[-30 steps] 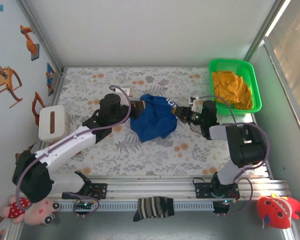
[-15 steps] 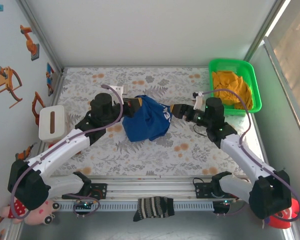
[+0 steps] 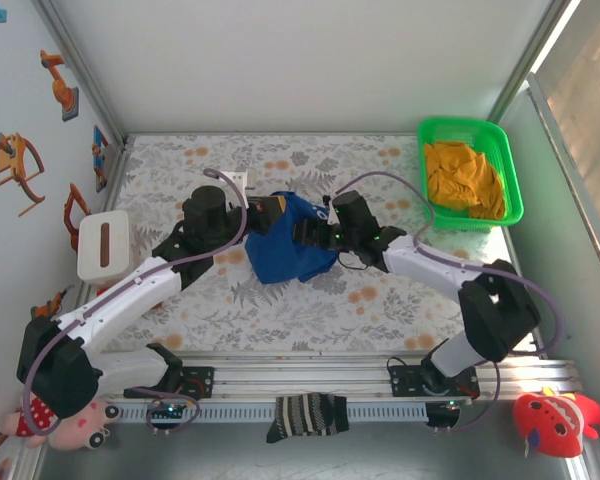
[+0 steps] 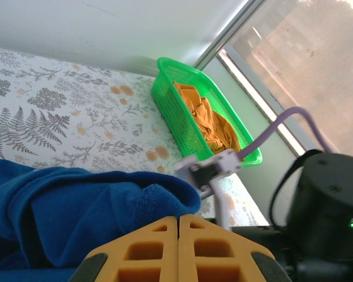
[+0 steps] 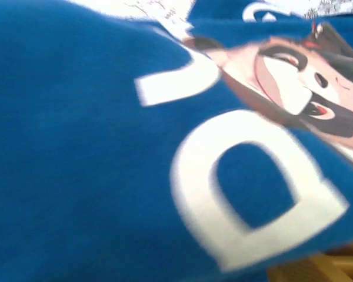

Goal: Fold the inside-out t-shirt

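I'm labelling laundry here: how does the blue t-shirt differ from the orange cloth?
The blue t-shirt hangs from the left gripper, while the orange cloth sits in the green basket. The t-shirt shows white lettering; the orange cloth looks plain. The left gripper pinches the t-shirt; nothing touches the orange cloth. Both are crumpled fabric.

The white-and-black left arm [image 3: 130, 292] stretches from its near-left base toward the far middle. Its left gripper [image 4: 179, 218] is closed, orange-yellow fingers [image 4: 147, 249] pressed flat together, pinching a hem of the royal-blue cloth t-shirt [image 4: 76, 205] at their tips. The right arm [image 3: 430, 262] bends at its elbow and reaches left, right gripper [image 3: 305, 233] low against the same t-shirt; its jaws are open, though whether they are moving cannot be told.
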{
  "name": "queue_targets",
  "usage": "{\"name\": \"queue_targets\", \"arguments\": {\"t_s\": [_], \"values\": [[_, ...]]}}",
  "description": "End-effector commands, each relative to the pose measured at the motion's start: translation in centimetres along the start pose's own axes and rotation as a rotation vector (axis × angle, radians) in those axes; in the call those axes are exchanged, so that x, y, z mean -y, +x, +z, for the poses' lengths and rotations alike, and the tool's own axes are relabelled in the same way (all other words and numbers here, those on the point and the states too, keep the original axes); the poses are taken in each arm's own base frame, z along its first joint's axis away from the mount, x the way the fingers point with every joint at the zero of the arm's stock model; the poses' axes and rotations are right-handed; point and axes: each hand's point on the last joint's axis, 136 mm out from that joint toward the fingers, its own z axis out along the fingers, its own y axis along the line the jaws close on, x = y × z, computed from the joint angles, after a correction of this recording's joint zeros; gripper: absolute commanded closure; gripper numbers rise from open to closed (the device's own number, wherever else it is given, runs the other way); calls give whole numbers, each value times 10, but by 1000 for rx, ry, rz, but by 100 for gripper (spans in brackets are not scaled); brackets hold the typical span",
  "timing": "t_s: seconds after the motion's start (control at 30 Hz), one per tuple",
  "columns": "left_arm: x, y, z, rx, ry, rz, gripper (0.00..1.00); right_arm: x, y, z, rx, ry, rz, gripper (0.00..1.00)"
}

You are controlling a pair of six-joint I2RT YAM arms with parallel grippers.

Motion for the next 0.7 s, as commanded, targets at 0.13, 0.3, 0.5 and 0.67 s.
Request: {"name": "queue_targets", "arguments": {"t_s": [0.13, 0.3, 0.5, 0.67], "values": [[7, -55, -18, 190, -37, -91, 100, 2, -20, 20, 11, -5, -1, 100], [-55, -66, -31, 203, -279, -147, 100, -38, -60, -47, 97, -175, -99, 100], [-121, -26, -16, 98, -404, -203, 100, -93, -77, -121, 186, -457, -201, 100], [-133, 2, -7, 18, -406, -213, 36, -100, -79, -134, 207, -626, -194, 100]]}}
